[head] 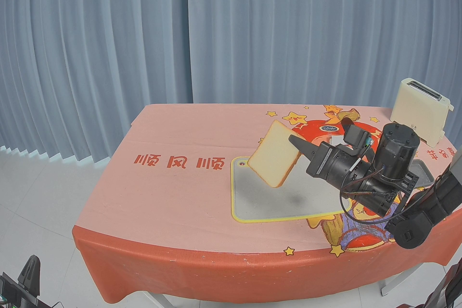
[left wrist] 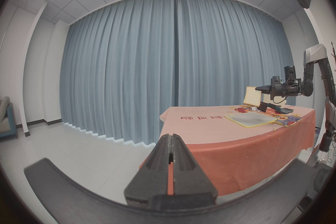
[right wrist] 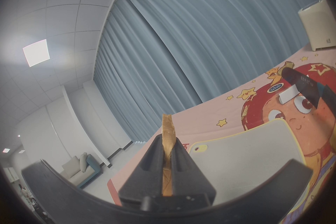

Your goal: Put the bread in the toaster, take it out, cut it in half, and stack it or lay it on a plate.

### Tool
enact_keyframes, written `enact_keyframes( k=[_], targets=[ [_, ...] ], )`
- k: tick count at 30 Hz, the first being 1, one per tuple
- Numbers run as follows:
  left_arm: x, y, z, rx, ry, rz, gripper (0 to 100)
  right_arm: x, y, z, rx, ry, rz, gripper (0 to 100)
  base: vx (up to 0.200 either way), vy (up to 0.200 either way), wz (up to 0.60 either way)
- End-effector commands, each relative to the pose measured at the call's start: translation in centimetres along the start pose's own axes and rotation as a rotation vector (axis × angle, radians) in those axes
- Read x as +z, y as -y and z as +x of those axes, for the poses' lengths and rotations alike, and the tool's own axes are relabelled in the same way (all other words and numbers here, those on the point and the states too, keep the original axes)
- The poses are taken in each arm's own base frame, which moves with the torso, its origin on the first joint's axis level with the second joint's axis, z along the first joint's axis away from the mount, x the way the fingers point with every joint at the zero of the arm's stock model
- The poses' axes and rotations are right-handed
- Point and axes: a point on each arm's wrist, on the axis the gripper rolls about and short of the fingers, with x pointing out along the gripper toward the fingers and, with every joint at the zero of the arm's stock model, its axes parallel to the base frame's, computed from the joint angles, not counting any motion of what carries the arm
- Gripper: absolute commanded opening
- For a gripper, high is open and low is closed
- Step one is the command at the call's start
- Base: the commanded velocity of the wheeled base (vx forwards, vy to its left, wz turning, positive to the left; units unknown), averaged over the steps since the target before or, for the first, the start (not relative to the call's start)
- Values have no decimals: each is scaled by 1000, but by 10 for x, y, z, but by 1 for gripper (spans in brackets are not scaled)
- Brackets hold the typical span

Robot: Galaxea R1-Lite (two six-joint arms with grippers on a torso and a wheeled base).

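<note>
The right gripper (head: 294,143) is clamped on one edge of the bread (head: 275,155), holding the slice in the air above the cutting board (head: 269,200), with open bench (head: 183,188) to its left (red characters are printed on the cloth there). The slice is tilted, its long axis steeply upright; the toaster (head: 419,117) stands well apart at the far right corner. The left gripper (left wrist: 170,161) is closed and empty, away from the bench.

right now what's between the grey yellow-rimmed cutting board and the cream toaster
A black knife on the pink tablecloth, shown in the right wrist view.
</note>
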Motion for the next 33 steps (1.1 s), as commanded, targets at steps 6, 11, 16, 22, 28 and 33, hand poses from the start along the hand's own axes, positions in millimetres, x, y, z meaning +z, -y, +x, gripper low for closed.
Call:
enact_keyframes(
  k=[6, 11, 16, 22, 28, 33],
  targets=[
    [-5, 0, 0, 1, -1, -1, 0, -9, 6, 6, -10, -35, 21, 0, 0, 0, 0],
    [-5, 0, 0, 1, -1, -1, 0, -10, 7, 6, -11, -38, 19, 0, 0, 0, 0],
    [-5, 0, 0, 1, -1, -1, 0, -11, 8, 7, -15, -41, 19, 0, 0, 0, 0],
    [-5, 0, 0, 1, -1, -1, 0, -14, 10, 9, -24, -46, 20, 0, 0, 0, 0],
    [-5, 0, 0, 1, -1, -1, 0, -18, 13, 12, -23, -34, 18, 0, 0, 0, 0],
    [-5, 0, 0, 1, -1, -1, 0, -21, 15, 13, -24, -33, 16, 0, 0, 0, 0]
  ],
)
